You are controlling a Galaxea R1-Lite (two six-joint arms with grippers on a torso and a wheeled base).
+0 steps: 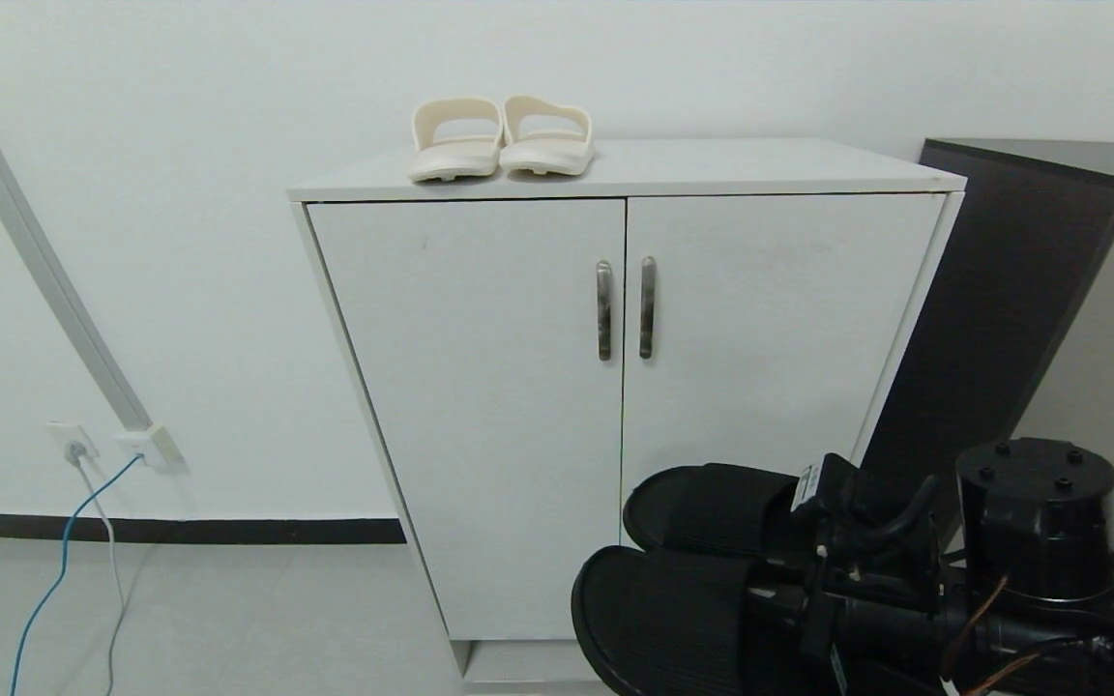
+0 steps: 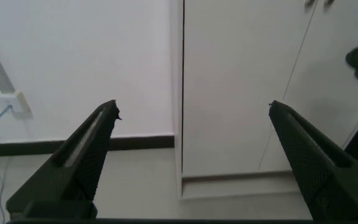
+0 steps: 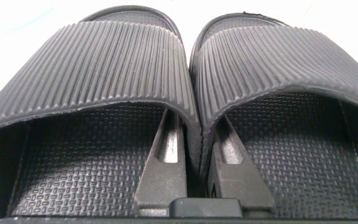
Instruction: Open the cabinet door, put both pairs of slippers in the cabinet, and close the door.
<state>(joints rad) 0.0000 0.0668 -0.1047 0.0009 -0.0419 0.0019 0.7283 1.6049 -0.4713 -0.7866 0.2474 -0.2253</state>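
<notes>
Black slippers (image 1: 683,570) are clamped by their inner walls in the right tool (image 3: 196,118), toes pointing away from it. The left tool (image 2: 192,104), spread and empty, has the shut cabinet (image 1: 480,406) ahead and its left door's upright handle (image 1: 603,309) above. The cream slippers (image 1: 501,138) sit beyond, on top.

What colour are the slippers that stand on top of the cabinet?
Cream, almost off-white; the slippers show best in the head view, on the white cabinet.

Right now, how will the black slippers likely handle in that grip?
The black slippers look like moulded rubber, probably light and bendy. The right gripper pinches only their inner side walls, so they may sag. Textured footbeds suggest little slipping.
</notes>
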